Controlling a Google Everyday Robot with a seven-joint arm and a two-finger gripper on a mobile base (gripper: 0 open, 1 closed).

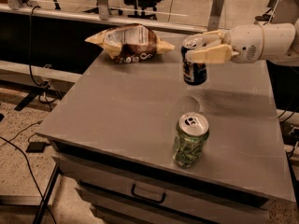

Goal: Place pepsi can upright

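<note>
From my station I see the gripper (196,47) out over the far right part of the table (117,106), at the end of the white arm (266,41) that reaches in level from the right edge of the view. Its two cream fingers (210,55) are pinched on the pepsi can (194,73), one across the side facing me and the other behind it, both gripping the upper half just under the rim. The can hangs close to upright, silver top up and leaning a little, with its dark blue body and part of the logo showing below the fingers. As far as I can judge from this angle, its base is off the table rather than resting on it, and there is a faint round shadow on the grey top just below and toward me.

Nearer to me, close to the front edge and well apart from the held can, a green can (190,140) stands upright with its opened top in view. A crumpled chip bag (130,43) lies at the far left of the table, near the back edge. Under the tabletop I can see a drawer (154,190) with a dark handle, and cables (18,139) run over the floor on the left.
</note>
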